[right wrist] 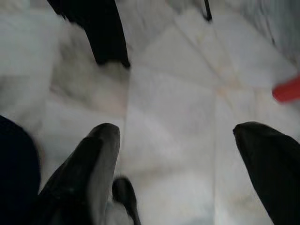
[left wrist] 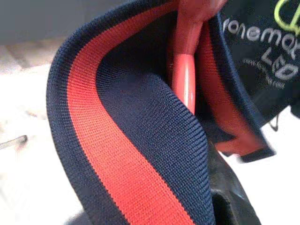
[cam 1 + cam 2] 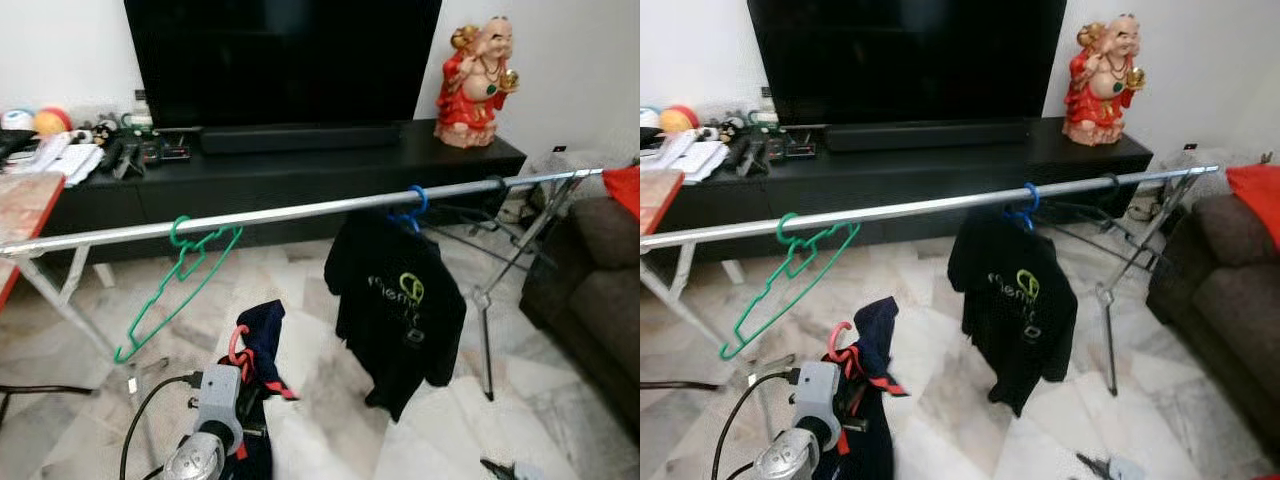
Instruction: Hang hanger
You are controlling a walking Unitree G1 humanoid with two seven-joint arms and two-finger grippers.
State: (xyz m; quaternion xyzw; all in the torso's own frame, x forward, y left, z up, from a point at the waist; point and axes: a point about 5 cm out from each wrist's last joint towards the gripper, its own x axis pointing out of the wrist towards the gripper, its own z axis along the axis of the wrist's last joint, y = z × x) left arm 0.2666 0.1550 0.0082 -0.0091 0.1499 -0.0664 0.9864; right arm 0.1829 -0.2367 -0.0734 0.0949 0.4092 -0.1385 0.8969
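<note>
Left pincer (image 3: 240, 375) clamped on red plastic hanger (image 3: 238, 345) carrying navy red-striped garment (image 3: 262, 335), low and near of long silver metal rail (image 3: 300, 212); best raised hook-first between green wire hanger (image 3: 175, 280) and black T-shirt (image 3: 395, 300); right pincer (image 1: 173, 154) spread wide, holding nothing

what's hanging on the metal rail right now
On the metal rail: an empty green hanger toward the left, and a blue hanger carrying a black t-shirt, which covers most of that hanger.
</note>
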